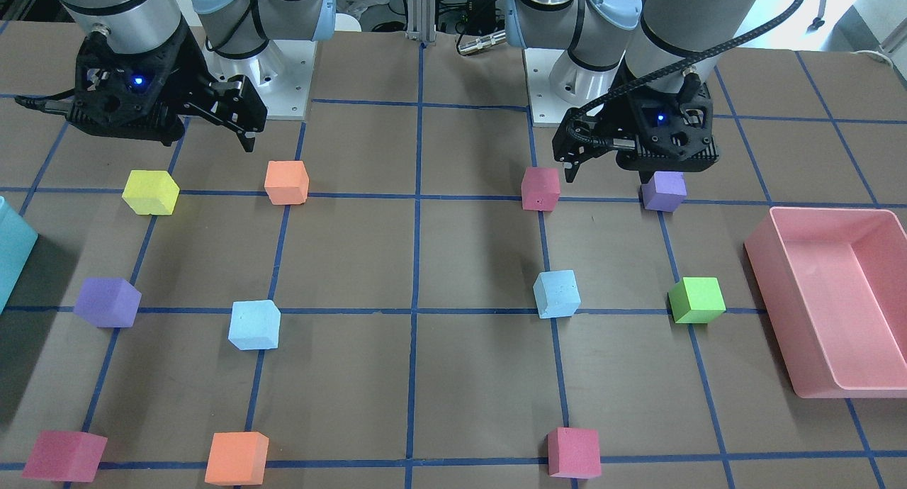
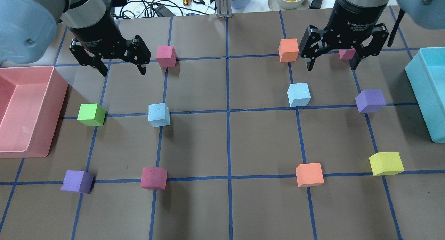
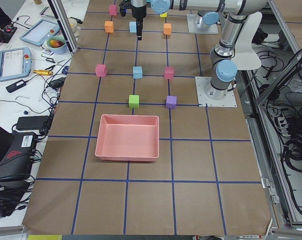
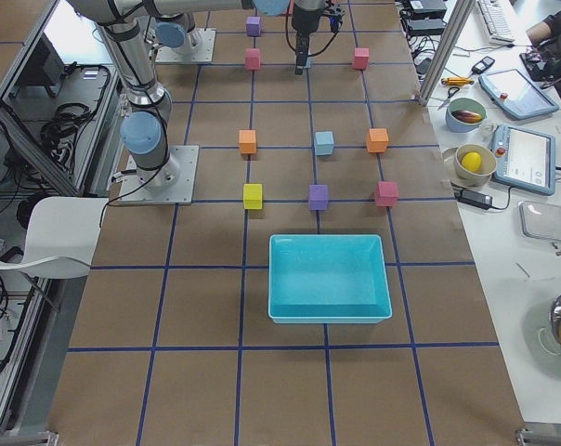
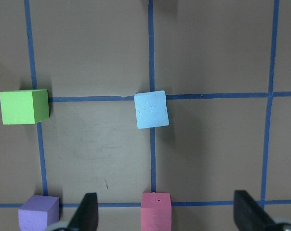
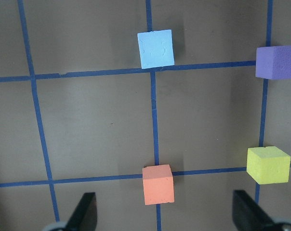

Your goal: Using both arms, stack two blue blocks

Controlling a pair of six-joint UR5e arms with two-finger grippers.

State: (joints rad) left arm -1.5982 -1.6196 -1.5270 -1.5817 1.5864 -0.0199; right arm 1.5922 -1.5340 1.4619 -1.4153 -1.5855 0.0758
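Teal bin (image 2: 422,97) cropped at edge, pink cube (image 2: 345,54) partly behind right jaws

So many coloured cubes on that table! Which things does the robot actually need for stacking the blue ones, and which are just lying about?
Needed: left-side blue block, right-side blue block, left gripper, right gripper, both open.

Just lying about: green cube, yellow cube, purple cubes, orange cubes, pink cubes, pink bin, teal bin.

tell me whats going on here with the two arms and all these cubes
Nothing is held yet. The left gripper and the right gripper both hover open and empty over the table, which is dotted with other coloured cubes. The left blue block and the right blue block lie apart, each on its own arm's side, not yet stacked.
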